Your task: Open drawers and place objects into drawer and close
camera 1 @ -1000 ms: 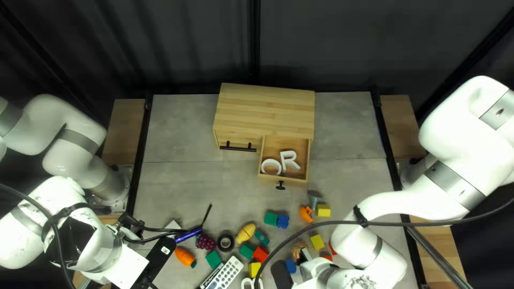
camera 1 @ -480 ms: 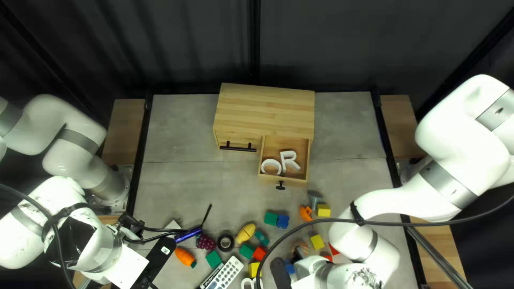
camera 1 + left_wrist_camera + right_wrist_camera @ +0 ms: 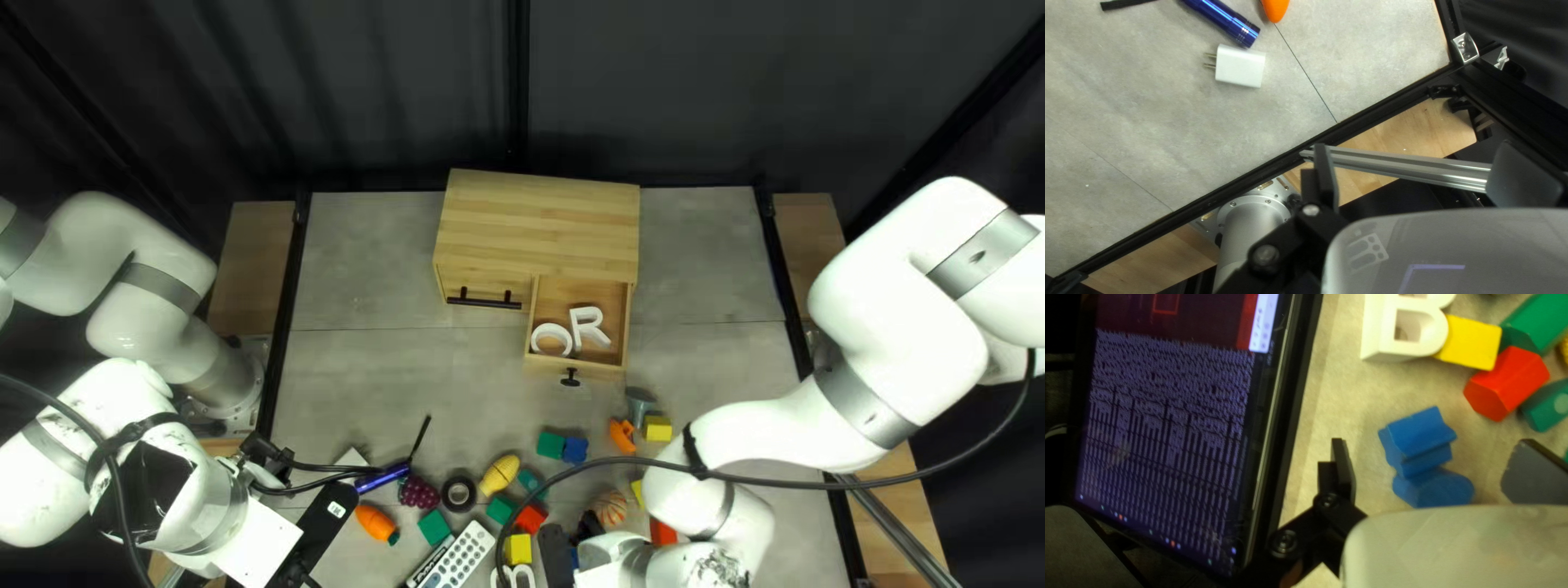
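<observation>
The wooden cabinet [image 3: 539,223] has its right drawer [image 3: 548,294] pulled out, holding a white ring-like letter [image 3: 553,335] and a white R [image 3: 589,326]. Its long-handled left drawer [image 3: 468,285] is closed. My left gripper [image 3: 323,525] hangs over the near left; in its wrist view the gripper [image 3: 1415,147] stands open, nothing between its fingers. My right gripper [image 3: 557,558] is low among the loose objects. Seen from its wrist, this gripper [image 3: 1432,443] is open above two touching blue blocks [image 3: 1421,440], which show between its fingers without visible contact from both sides.
A screen [image 3: 1170,446] stands beside the right gripper. Close by lie a white letter [image 3: 1407,335], a yellow block [image 3: 1472,343] and a red block [image 3: 1508,384]. Near the left gripper are a white charger [image 3: 1240,66] and blue flashlight [image 3: 1222,20]. A cable [image 3: 784,482] crosses the right side.
My right arm and its gripper have shifted leftward in the top left view, uncovering an orange striped ball. The left arm and the cabinet have stayed still.
</observation>
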You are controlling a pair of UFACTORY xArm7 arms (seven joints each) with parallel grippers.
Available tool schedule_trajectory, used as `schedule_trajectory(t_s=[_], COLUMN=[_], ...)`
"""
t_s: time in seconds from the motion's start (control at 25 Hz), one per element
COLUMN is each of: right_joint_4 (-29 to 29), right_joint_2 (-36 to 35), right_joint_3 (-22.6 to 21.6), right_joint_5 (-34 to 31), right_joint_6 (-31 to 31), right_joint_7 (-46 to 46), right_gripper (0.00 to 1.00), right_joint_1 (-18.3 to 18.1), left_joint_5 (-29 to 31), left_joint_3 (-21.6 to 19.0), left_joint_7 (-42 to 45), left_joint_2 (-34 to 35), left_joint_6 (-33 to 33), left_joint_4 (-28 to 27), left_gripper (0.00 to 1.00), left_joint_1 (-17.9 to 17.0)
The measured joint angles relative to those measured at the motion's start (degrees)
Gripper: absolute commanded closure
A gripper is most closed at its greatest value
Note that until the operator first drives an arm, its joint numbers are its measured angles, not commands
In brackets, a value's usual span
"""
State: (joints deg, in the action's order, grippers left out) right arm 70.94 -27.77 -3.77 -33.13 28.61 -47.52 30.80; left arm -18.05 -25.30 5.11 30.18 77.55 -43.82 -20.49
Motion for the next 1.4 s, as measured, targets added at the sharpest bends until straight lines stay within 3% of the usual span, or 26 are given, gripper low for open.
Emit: schedule_trajectory(t_s=[0.76,1.16,1.4], right_joint_4=[9.38,8.50,7.09], right_joint_2=[-8.83,-8.82,-8.50], right_joint_3=[-0.84,-0.69,0.45], right_joint_5=[-0.04,-0.89,-1.87], right_joint_6=[-3.42,-5.21,-6.12], right_joint_7=[6.75,7.63,4.37], right_gripper=[0.00,0.00,0.00], right_joint_1=[-3.16,-3.64,-1.86], left_joint_5=[0.00,0.00,0.00], left_joint_3=[0.00,0.00,0.00], left_joint_7=[0.00,0.00,0.00], left_joint_2=[0.00,0.00,0.00], left_joint_6=[0.00,0.00,0.00], left_joint_4=[0.00,0.00,0.00], left_gripper=[0.00,0.00,0.00], left_joint_1=[0.00,0.00,0.00])
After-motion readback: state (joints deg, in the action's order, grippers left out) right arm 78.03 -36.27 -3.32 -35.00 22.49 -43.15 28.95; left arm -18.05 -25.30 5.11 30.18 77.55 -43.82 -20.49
